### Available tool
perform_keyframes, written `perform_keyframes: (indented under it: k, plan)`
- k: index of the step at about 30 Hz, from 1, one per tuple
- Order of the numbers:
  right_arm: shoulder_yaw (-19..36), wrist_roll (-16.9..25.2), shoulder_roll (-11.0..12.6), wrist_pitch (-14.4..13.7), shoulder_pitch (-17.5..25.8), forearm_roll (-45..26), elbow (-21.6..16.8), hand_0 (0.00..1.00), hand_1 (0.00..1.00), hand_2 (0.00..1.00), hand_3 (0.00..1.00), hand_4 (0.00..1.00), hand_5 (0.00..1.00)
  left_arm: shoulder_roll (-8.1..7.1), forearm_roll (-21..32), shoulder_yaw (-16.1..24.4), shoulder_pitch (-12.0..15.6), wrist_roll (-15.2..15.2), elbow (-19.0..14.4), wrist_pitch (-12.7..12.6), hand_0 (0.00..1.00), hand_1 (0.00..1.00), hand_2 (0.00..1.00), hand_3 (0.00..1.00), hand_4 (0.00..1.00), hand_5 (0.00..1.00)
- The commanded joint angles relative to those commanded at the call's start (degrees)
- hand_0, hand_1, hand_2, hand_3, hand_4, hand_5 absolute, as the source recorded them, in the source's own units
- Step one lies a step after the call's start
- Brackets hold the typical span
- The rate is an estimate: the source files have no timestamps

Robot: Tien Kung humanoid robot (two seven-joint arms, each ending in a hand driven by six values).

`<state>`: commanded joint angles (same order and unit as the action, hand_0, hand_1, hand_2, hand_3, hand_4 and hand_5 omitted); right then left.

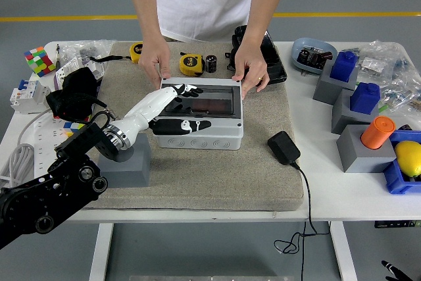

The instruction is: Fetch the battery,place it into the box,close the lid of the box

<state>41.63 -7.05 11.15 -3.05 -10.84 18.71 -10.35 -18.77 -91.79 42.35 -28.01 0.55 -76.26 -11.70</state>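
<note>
The grey box (197,138) sits on the beige mat, with its tinted lid (220,100) lowered almost flat over it. Through the lid a red battery (209,104) shows inside. My left hand (189,107) lies across the box's left end, its fingers stretched on top of the lid and its thumb along the front wall, grasping nothing. A person at the far side holds the box's back corners with one hand (155,64) and the other hand (250,70). Only a dark tip of my right hand (396,270) shows at the bottom right corner.
Two yellow tape measures (190,64), a black cylinder (210,62) and a black tray (266,57) lie behind the box. A black adapter (283,147) with its cable lies to the right, a grey block (128,161) under my left wrist. Blue and grey blocks (342,74) stand far right.
</note>
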Motion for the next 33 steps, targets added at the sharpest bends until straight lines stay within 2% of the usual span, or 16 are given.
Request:
perform_keyframes:
  k: [6, 12, 19, 23, 27, 33]
  plan:
    - [0.1, 0.0, 0.1, 0.0, -0.1, 0.1, 0.0, 0.649, 0.698, 0.676, 0.574, 0.936, 0.521, 0.06, -0.4, 5.3, 2.6, 0.2, -2.3, 0.1, 0.708, 0.808, 0.797, 0.819, 0.998, 0.712]
    - [0.0, -0.1, 0.1, 0.2, -0.1, 0.1, 0.0, 0.649, 0.699, 0.675, 0.574, 0.936, 0.522, 0.46, -1.5, 10.4, 4.9, 0.5, -2.2, 0.4, 0.706, 0.809, 0.797, 0.816, 0.998, 0.711]
    - [0.3, -0.2, 0.4, 0.0, -0.5, 0.4, -0.1, 0.649, 0.698, 0.675, 0.574, 0.936, 0.523, 1.37, -3.1, 18.0, 8.8, 0.8, -2.2, 0.4, 0.699, 0.803, 0.794, 0.795, 0.998, 0.697]
    - [-0.5, -0.3, 0.3, 0.2, -1.9, -0.3, -0.1, 0.649, 0.698, 0.675, 0.574, 0.936, 0.523, 0.95, -3.5, 19.9, 8.9, 1.4, -2.0, -0.1, 0.699, 0.803, 0.794, 0.795, 0.998, 0.697]
    - [-1.2, -0.7, 0.5, 0.3, -2.4, -0.2, 0.0, 0.649, 0.698, 0.675, 0.574, 0.936, 0.523, -0.32, -3.4, 19.3, 8.7, 2.1, -2.4, -0.4, 0.701, 0.8, 0.791, 0.792, 0.998, 0.695]
    - [-1.0, -0.6, 0.7, 0.0, -1.2, 0.2, -0.3, 0.649, 0.698, 0.675, 0.574, 0.936, 0.524, 0.66, -4.1, 22.1, 11.8, 3.0, -3.7, -1.1, 0.701, 0.799, 0.787, 0.781, 0.998, 0.695]
